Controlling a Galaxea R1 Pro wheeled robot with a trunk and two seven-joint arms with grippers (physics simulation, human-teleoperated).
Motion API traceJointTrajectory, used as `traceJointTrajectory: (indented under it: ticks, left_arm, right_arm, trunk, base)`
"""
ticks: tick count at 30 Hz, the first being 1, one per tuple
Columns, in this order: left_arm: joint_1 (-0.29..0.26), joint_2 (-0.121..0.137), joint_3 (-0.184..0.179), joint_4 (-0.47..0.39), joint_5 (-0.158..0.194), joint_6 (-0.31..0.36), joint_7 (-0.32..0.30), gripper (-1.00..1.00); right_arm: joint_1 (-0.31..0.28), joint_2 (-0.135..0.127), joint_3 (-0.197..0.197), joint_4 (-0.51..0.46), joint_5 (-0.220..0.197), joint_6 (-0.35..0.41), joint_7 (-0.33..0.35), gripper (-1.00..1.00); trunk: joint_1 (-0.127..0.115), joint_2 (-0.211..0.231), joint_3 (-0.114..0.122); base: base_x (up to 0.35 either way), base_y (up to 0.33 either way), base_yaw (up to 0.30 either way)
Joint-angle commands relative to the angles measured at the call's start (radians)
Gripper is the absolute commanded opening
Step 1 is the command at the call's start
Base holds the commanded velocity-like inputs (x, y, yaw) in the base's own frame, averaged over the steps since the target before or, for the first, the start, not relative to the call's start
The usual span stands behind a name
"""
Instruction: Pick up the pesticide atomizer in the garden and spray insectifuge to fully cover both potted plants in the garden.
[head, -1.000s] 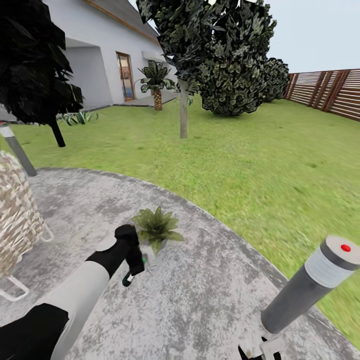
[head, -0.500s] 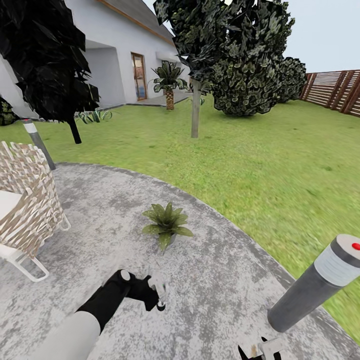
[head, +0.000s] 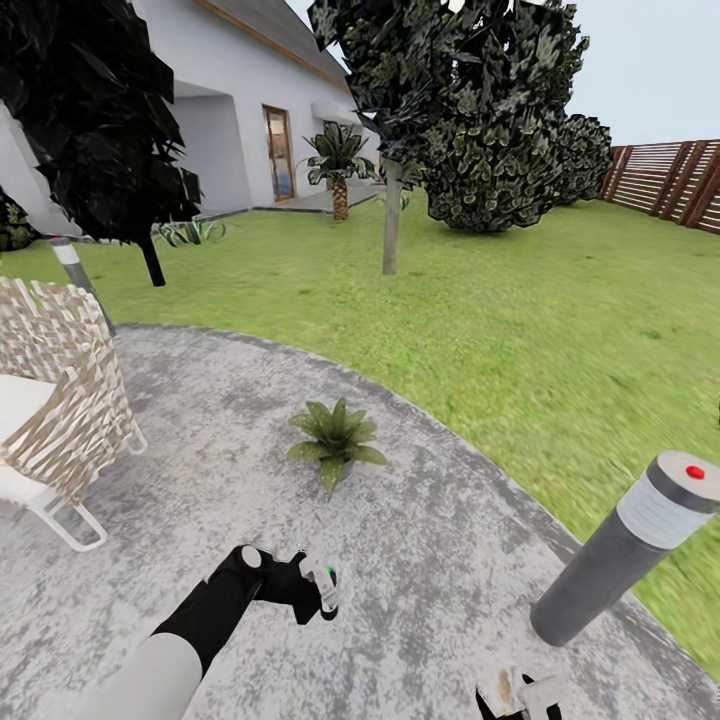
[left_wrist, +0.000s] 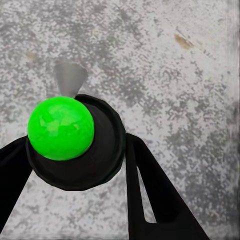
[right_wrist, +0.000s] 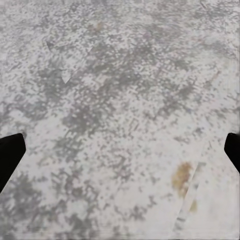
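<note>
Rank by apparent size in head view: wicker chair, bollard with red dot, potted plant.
1. wicker chair, cut off by the frame edge
2. bollard with red dot, near the camera, so its real size is unsure
3. potted plant

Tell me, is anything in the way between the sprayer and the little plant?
Nothing visible is. The left gripper holds the atomizer over bare grey paving, and only open paving lies between it and the potted plant.
</note>
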Motion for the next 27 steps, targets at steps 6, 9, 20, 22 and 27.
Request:
traceJointTrajectory:
  ticks: [6, 9, 20, 22, 27]
  left_arm:
    - [0.0, 0.001, 0.018, -0.003, -0.001, 0.01, -0.005, -1.0]
    - [-0.001, 0.001, 0.032, -0.004, -0.001, 0.01, -0.006, -1.0]
    - [0.0, 0.002, 0.033, 0.001, -0.001, 0.008, -0.008, -1.0]
    - [0.003, 0.002, 0.032, 0.003, -0.002, 0.007, -0.009, -1.0]
    - [0.005, 0.005, 0.025, 0.017, -0.007, 0.005, -0.018, -1.0]
  right_arm:
    - [-0.001, 0.0, -0.007, -0.019, 0.01, -0.002, 0.014, 1.0]
    - [-0.001, 0.002, -0.007, -0.141, 0.009, 0.0, 0.018, 1.0]
    - [-0.017, 0.004, 0.313, -0.293, 0.012, 0.068, 0.143, 1.0]
    - [-0.039, 0.003, 0.414, -0.352, 0.012, 0.153, 0.225, 1.0]
    - [-0.073, 0.003, 0.491, -0.546, 0.01, 0.364, 0.396, 1.0]
  trunk:
    - [-0.001, 0.0, -0.001]
    - [-0.001, 0.0, -0.001]
    - [-0.001, 0.0, -0.001]
    - [-0.001, 0.0, -0.001]
    - [-0.001, 0.0, -0.001]
  base:
    - [-0.169, 0.169, 0.0]
    - [-0.01, 0.037, 0.0]
    - [-0.001, 0.002, 0.0]
    - [0.0, 0.0, 0.0]
    - [0.0, 0.0, 0.0]
